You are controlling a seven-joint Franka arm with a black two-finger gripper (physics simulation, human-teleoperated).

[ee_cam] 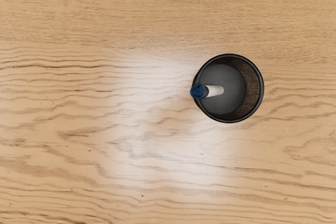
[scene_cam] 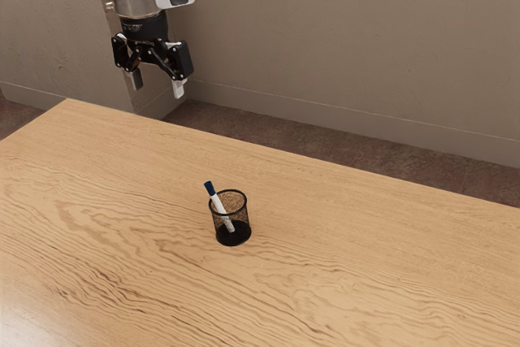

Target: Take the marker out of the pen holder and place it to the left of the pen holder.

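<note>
My fingers stand spread apart with nothing between them, high up and well apart from the mesh pen holder on the wooden surface below them. The marker leans inside that holder, lower than my fingers, its blue cap poking above the rim.

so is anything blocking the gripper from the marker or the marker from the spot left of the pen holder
Nothing visible stands between the gripper and the marker; beyond that, only the pen holder's wall around its lower part.
</note>
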